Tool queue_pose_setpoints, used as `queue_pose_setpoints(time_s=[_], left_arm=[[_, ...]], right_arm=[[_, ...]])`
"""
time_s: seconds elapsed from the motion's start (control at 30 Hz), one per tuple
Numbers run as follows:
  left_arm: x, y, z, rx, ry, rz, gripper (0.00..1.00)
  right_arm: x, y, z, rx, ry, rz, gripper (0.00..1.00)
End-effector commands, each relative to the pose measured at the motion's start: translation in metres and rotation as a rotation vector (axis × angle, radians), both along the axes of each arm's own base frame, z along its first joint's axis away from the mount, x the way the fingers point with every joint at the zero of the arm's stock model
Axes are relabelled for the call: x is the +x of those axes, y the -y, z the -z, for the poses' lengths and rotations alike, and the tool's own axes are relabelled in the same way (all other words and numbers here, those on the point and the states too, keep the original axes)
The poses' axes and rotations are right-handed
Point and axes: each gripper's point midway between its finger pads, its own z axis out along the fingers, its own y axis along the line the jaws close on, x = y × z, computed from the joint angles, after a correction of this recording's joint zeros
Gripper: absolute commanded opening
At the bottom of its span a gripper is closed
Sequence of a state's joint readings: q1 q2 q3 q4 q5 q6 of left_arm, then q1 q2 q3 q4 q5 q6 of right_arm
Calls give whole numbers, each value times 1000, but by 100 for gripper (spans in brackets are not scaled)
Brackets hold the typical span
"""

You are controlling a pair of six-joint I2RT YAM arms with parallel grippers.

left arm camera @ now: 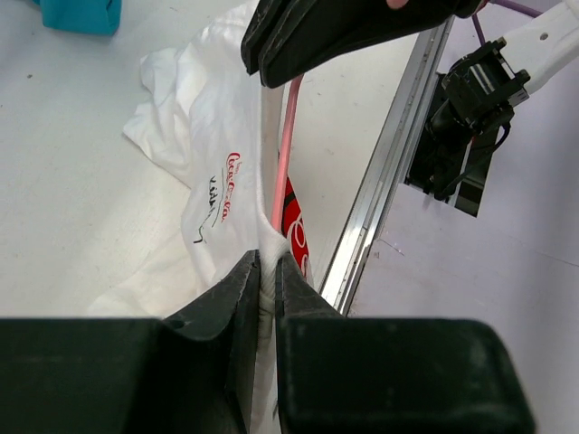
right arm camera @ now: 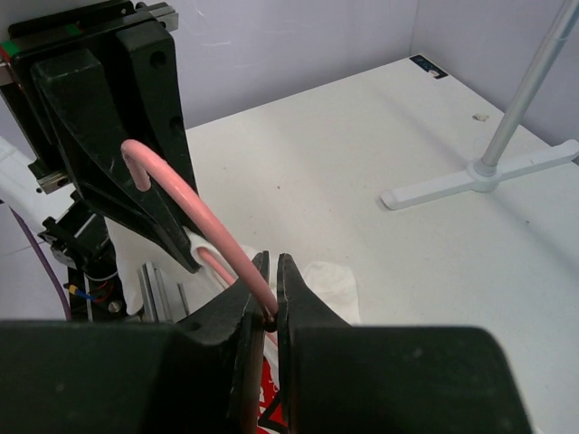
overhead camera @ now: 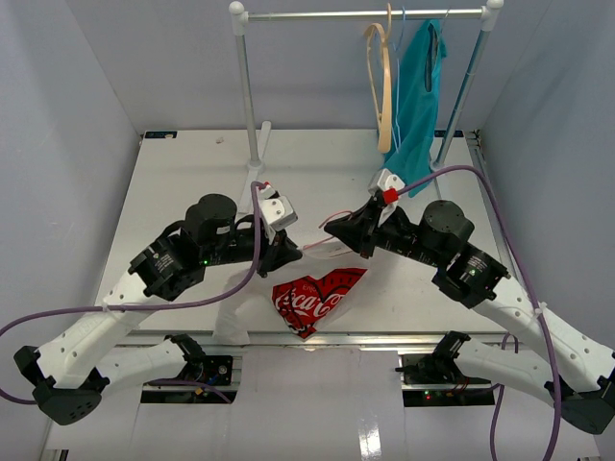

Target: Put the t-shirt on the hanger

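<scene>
The t-shirt [overhead camera: 317,293] hangs bunched over the table [overhead camera: 183,173], well in front of the clothes rack [overhead camera: 248,86] and at the table edge farthest from it, with its red print facing the front. Both grippers meet just above that print. The left gripper [left arm camera: 268,264] has its fingers closed tight on a fold of white cloth, probably to hold an opening taut. The right gripper [right arm camera: 273,264] is closed down to a sliver on the pink wire of the hanger [right arm camera: 194,210]. The wire runs from that pinch into the cloth the left gripper holds, which suggests the hanger is being threaded inside while the shirt is braced. Whether either shoulder has seated is hidden.
</scene>
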State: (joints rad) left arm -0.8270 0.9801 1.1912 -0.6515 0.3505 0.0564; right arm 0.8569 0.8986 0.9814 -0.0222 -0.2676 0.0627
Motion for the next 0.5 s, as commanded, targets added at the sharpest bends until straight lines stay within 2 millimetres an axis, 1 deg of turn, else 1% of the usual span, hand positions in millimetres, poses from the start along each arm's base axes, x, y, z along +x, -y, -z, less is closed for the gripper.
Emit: queue_pose_setpoints(time_s=[0.0, 0.17, 0.23, 0.27, 0.3, 0.37, 0.4, 0.47], left_arm=[[5, -25, -19, -14, 34, -114, 11], [15, -34, -20, 6, 50, -192, 12], [18, -37, -19, 12, 54, -212, 13], [19, -38, -20, 11, 59, -223, 16], [20, -39, -20, 10, 63, -229, 20], [18, -38, -22, 4, 71, -209, 38], [14, -36, -24, -1, 71, -187, 45], [11, -37, -29, -11, 86, -170, 50]], right_arm=[[18, 28, -9, -49, 30, 146, 8], [16, 34, -17, -51, 32, 163, 8], [16, 35, -18, -56, 28, 166, 8], [16, 35, -17, -64, 22, 168, 8], [17, 35, -17, -71, 16, 169, 8], [19, 35, -19, -75, 14, 174, 8], [20, 34, -17, -81, 9, 177, 8], [23, 35, -25, -81, 10, 193, 8]])
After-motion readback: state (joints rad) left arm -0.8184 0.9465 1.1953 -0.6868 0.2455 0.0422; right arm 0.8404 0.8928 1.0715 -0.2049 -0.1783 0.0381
